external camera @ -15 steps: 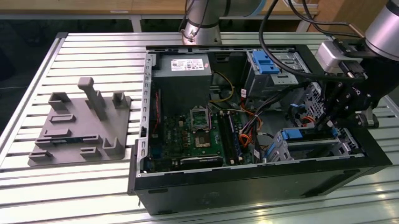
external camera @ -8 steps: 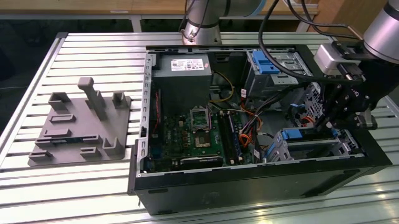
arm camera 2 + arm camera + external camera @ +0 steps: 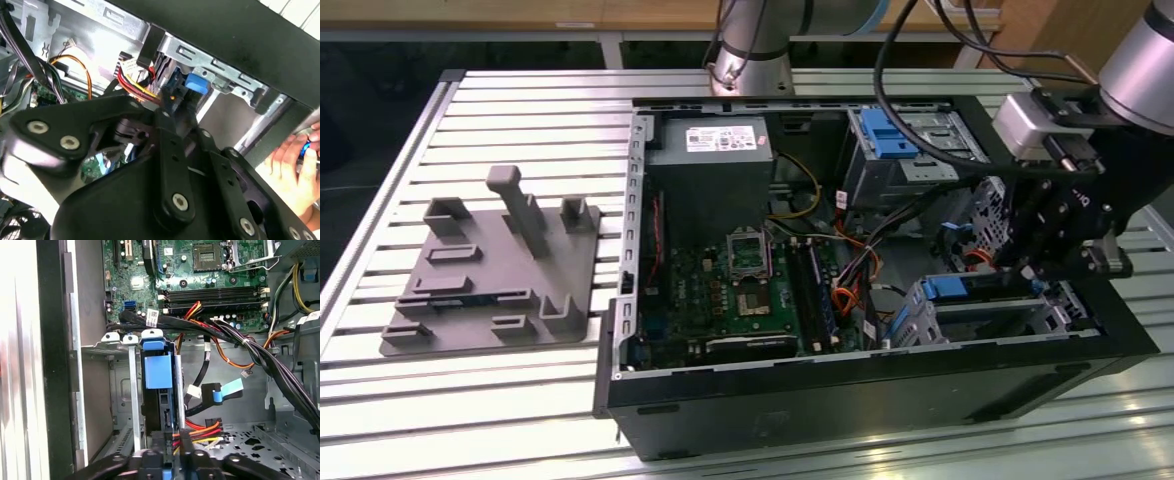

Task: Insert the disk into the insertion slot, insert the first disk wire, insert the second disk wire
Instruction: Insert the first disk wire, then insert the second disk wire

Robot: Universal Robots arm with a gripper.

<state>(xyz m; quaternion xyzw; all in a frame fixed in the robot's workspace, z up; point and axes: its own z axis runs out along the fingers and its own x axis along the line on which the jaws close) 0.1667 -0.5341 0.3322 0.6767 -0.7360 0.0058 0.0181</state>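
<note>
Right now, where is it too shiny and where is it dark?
In the exterior view, light glares off the table slats while the computer case is shadowy inside; in the first wrist view, the strip outside the case is washed white; in the second wrist view, the gripper, partly open near a wire plug, looks nearly black.
</note>
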